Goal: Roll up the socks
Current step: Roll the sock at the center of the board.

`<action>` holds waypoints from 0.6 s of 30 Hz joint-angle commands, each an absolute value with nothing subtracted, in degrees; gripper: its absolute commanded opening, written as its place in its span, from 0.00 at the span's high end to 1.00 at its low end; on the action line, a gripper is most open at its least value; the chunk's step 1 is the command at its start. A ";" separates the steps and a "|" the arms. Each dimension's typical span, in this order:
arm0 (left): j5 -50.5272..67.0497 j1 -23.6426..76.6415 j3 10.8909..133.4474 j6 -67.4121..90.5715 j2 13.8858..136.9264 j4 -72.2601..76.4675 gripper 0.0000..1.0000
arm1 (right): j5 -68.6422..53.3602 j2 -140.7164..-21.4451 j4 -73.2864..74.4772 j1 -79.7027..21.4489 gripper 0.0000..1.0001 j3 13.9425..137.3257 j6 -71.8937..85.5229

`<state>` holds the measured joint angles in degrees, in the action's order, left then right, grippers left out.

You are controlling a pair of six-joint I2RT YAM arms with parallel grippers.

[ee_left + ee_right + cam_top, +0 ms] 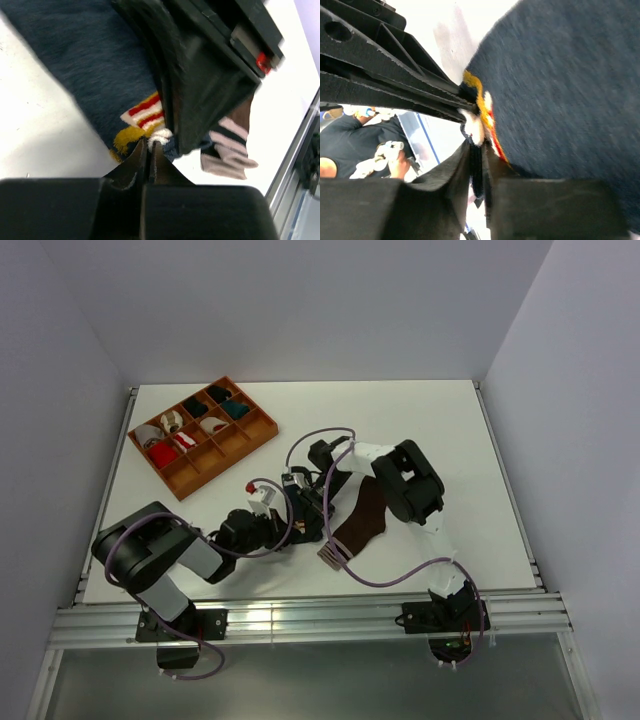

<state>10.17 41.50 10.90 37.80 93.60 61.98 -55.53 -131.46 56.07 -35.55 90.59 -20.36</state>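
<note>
Left gripper (151, 150) and right gripper (476, 150), I see, both pinch the navy sock (95, 65) by its cuff, beside the brown sock (365, 515).

No legible text, labels, brands, numbers or signs visible

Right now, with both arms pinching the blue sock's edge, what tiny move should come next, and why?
Probably lift the patterned cuff slightly and begin turning it over onto the navy sock. The left end effector and right end effector are both shut on it, side by side, and the sock looks spread out, not rolled yet.
</note>
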 commanded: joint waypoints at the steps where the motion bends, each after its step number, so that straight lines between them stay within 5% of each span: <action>1: 6.16 41.84 13.97 39.37 92.03 50.74 1.00 | -48.43 -128.59 51.16 -35.77 0.77 88.60 -21.36; 8: 1.68 41.84 20.82 44.81 88.51 28.50 1.00 | -44.12 -120.42 46.06 -35.68 0.49 84.29 -20.30; 18: 1.40 41.75 28.56 50.53 88.33 11.35 1.00 | -39.03 -106.10 33.60 -31.38 0.46 74.28 -18.63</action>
<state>3.92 41.87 28.08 48.86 88.49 23.64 -41.85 -112.60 40.84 -33.76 76.64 -19.07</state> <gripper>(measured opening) 0.036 0.544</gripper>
